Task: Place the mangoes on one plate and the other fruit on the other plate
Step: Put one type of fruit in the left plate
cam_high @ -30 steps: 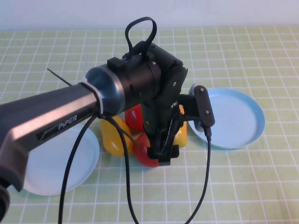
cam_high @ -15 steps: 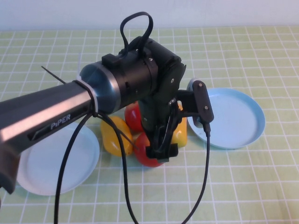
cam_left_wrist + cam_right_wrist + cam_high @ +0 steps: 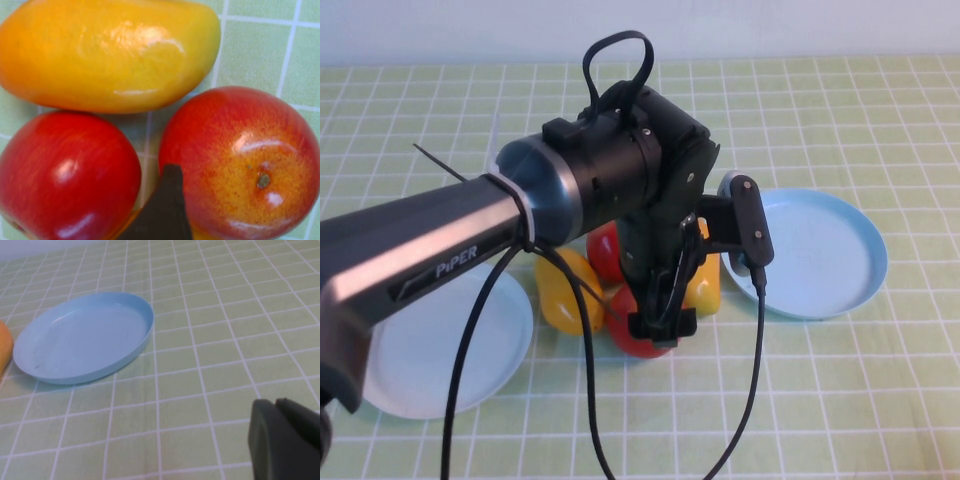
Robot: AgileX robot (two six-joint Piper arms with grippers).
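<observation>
Four fruits lie bunched at mid-table. One mango (image 3: 563, 291) (image 3: 107, 52) is on the left, and the second mango (image 3: 706, 285) shows partly behind my left arm. One red apple (image 3: 604, 250) (image 3: 65, 175) lies behind, and the other red apple (image 3: 632, 338) (image 3: 240, 160) is nearest the front. My left gripper (image 3: 655, 322) (image 3: 250, 200) stands open, lowered over the front apple. One finger (image 3: 166, 210) sits in the gap between the two apples; the other is hidden. The light blue plate (image 3: 820, 255) (image 3: 85, 337) and the white plate (image 3: 430, 350) are bare. My right gripper (image 3: 276, 405) is shut, low over the cloth beside the blue plate.
A green checked cloth (image 3: 840, 400) covers the table. The left arm's black cable (image 3: 758, 350) hangs in front of the blue plate's near-left rim. An orange mango edge (image 3: 3, 347) shows beside the blue plate in the right wrist view.
My left arm has shifted slightly left, its gripper tip sliding a little across the front apple. The fruits and plates have not moved.
</observation>
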